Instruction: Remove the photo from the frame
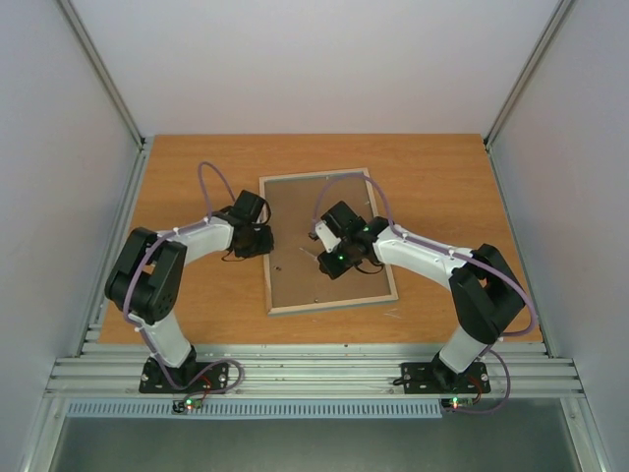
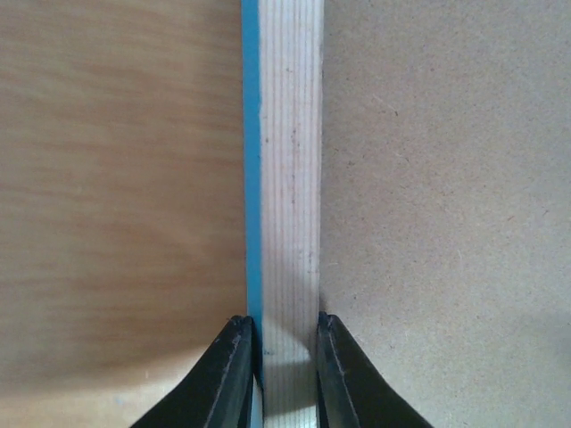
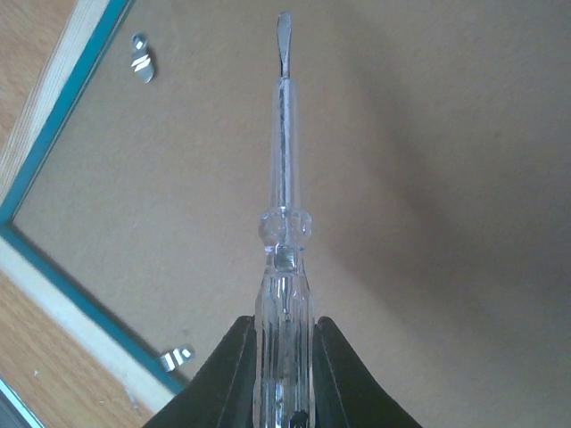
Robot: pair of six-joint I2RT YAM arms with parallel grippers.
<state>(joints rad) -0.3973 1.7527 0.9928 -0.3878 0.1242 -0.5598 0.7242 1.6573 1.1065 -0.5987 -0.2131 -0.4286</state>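
Observation:
The frame (image 1: pixel 332 301) lies face down on the table, its pale wood edge and turquoise side showing in the left wrist view (image 2: pixel 285 178). The brown backing board (image 1: pixel 300 211) fills it; the photo is hidden under it. My left gripper (image 2: pixel 284 343) is shut on the frame's left rail; it shows in the top view (image 1: pixel 263 239). My right gripper (image 3: pixel 284 343) is shut on a clear-handled flat screwdriver (image 3: pixel 284 178), held over the backing board (image 3: pixel 428 178); it shows in the top view (image 1: pixel 324 258). Several metal retaining tabs (image 3: pixel 141 57) (image 3: pixel 177 358) sit near the frame's inner edge.
The wooden table (image 1: pixel 197 167) is bounded by white walls at the back and sides. An aluminium rail (image 1: pixel 314 374) carrying the arm bases runs along the near edge.

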